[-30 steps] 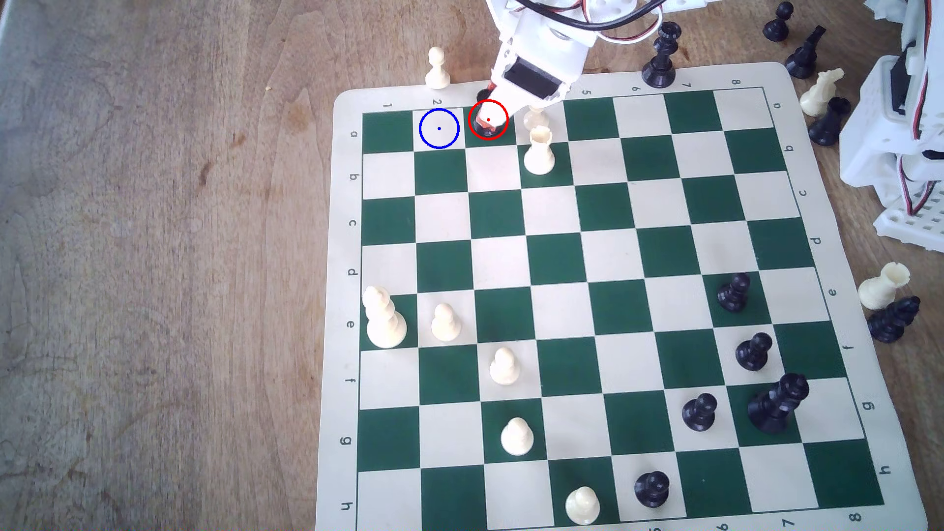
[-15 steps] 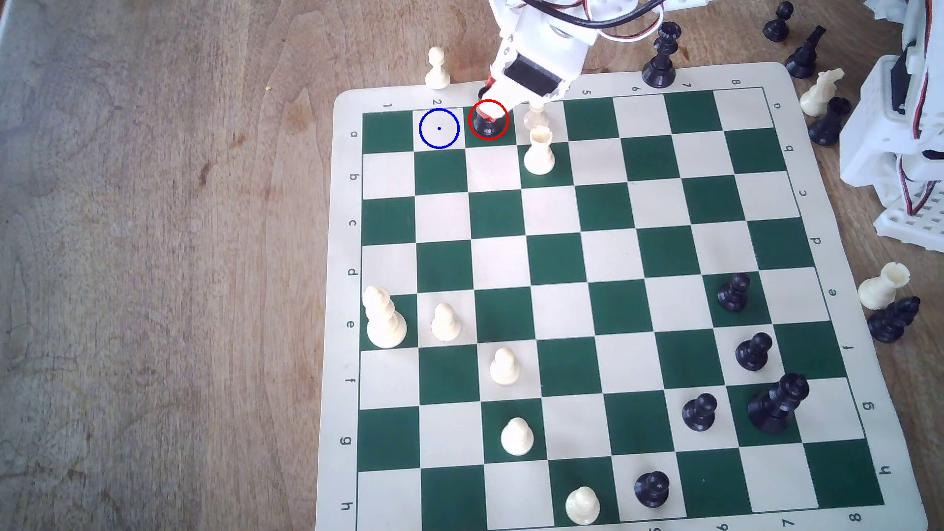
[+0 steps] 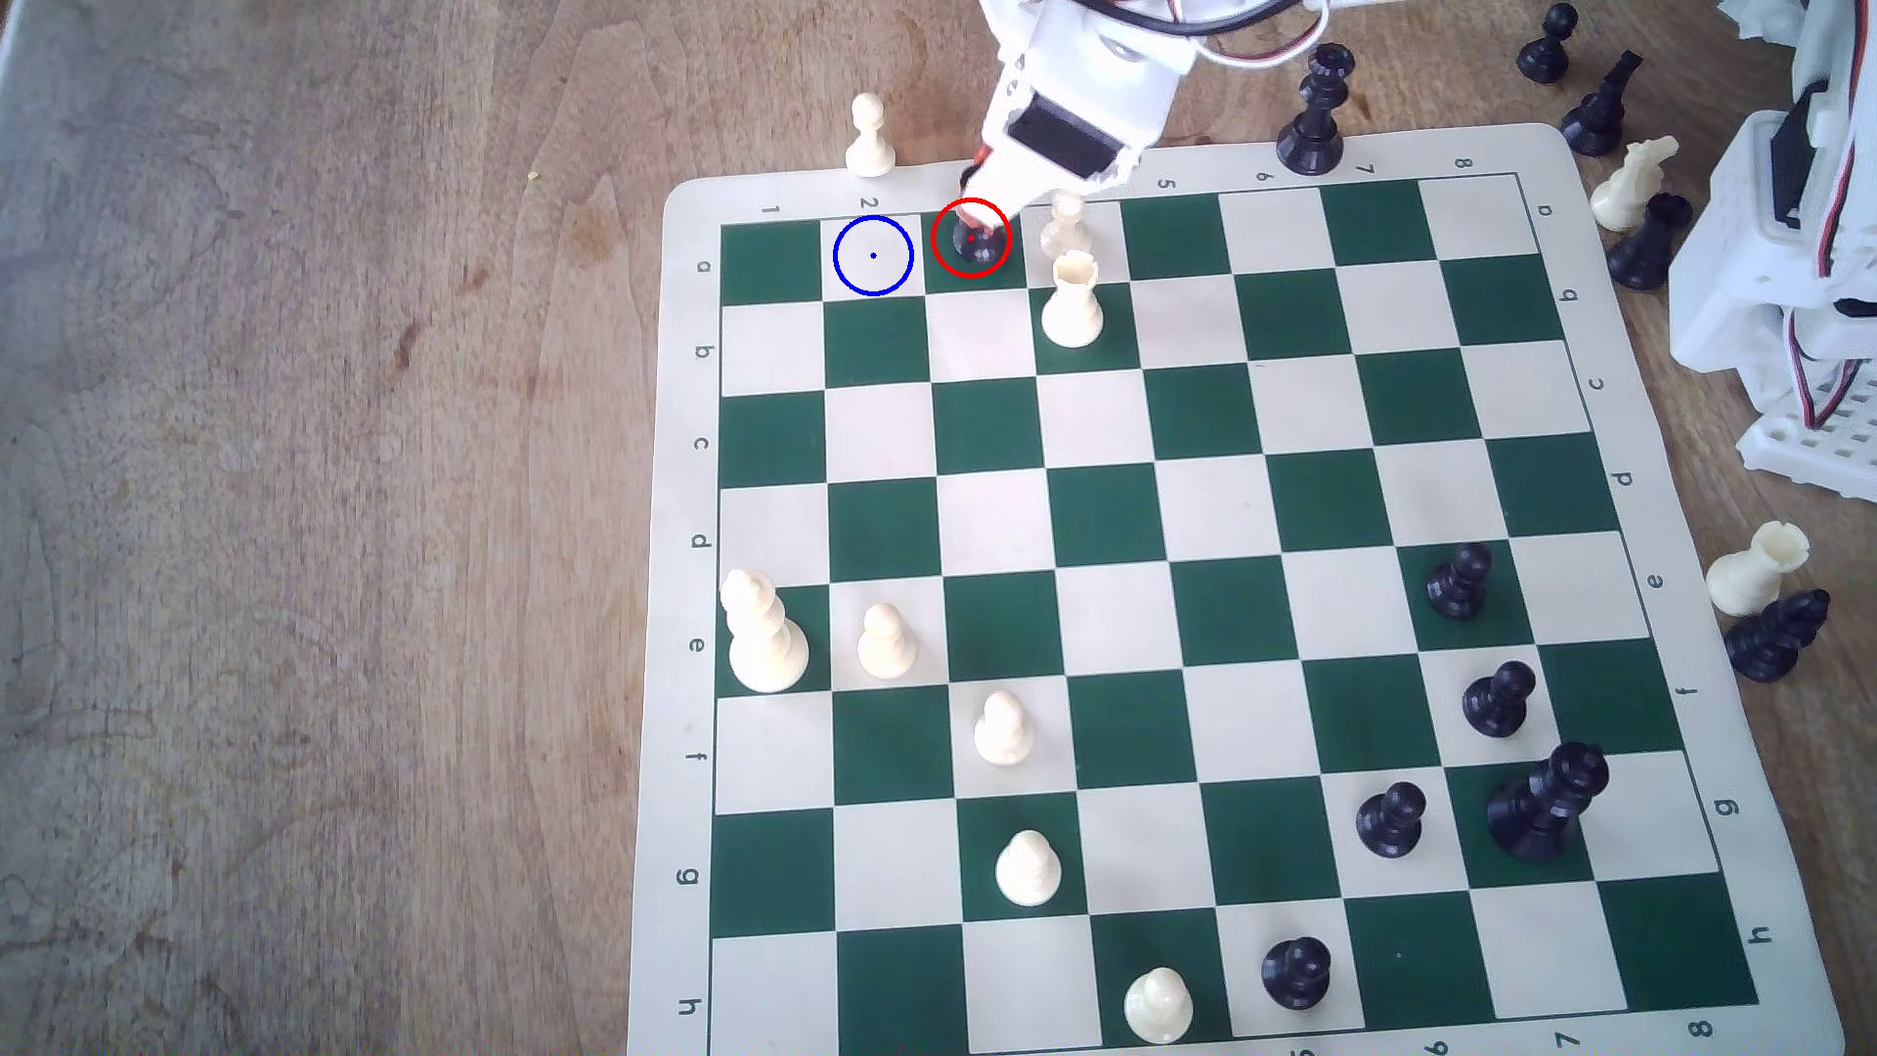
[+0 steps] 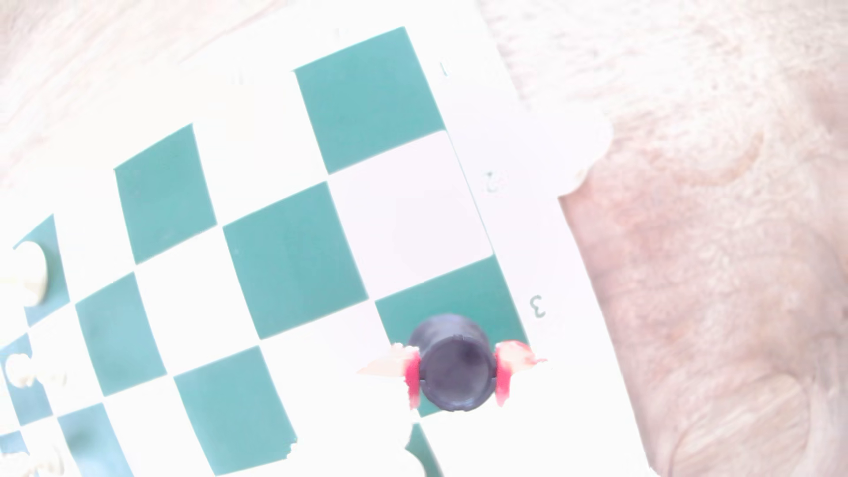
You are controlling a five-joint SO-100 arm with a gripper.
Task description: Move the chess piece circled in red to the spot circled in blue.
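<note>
Red-padded fingers (image 4: 504,374) of the hand (image 3: 977,208) clasp the black rook (image 4: 454,367) over its red-ringed green square, where a loose pinch could drop it short of the blue-ringed spot (image 3: 872,256) just beside, or a swing could clip the cream pawn (image 3: 1066,228).

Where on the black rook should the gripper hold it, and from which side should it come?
Grip the black rook across its round upper body, just under the notched top, coming straight down from above. It is held just above its green square, and the wrist view shows the red pads flanking its top on opposite sides. A cream piece stands one square away, so a sideways approach looks riskier.
</note>
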